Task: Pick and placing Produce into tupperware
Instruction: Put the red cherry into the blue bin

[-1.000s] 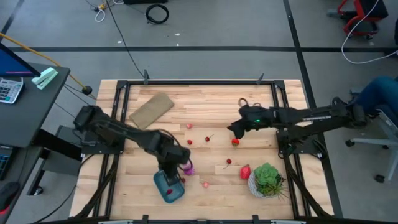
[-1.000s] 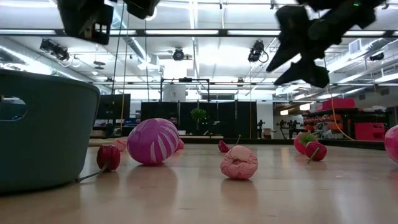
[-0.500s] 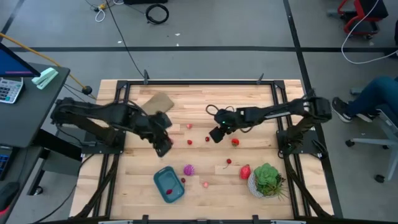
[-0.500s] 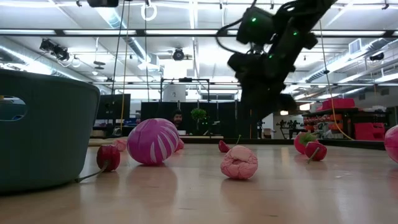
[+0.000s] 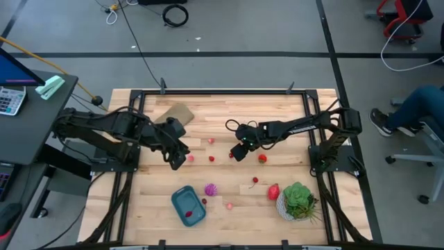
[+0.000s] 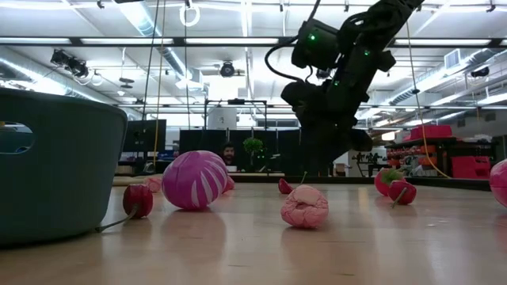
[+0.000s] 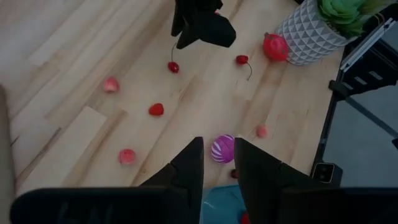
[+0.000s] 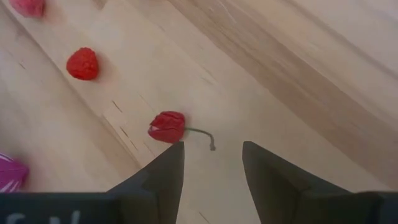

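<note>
The teal tupperware (image 5: 188,206) sits near the table's near edge, with a red piece (image 7: 244,218) inside. Beside it lie the magenta ball (image 5: 210,189) and a pale pink piece (image 5: 228,205). Small red pieces are scattered mid-table, among them a stemmed cherry (image 8: 168,126). My right gripper (image 5: 239,151) hangs open just over that cherry, its fingers a little short of it in the right wrist view (image 8: 212,168). My left gripper (image 5: 177,158) is open and empty, raised left of centre, far-left of the tupperware; its wrist view (image 7: 217,165) looks down on the ball.
A green plant in a white pot (image 5: 297,201) stands at the near right, with a larger red fruit (image 5: 274,191) beside it. A flat tan piece (image 5: 168,114) lies at the far left. A black frame rims the table. A person's leg shows beyond the right edge.
My left gripper has risen from over the tupperware and drawn back toward the table's far left. My right gripper has swung toward the table's left and come down over the stemmed cherry at mid-table. The produce has stayed put.
</note>
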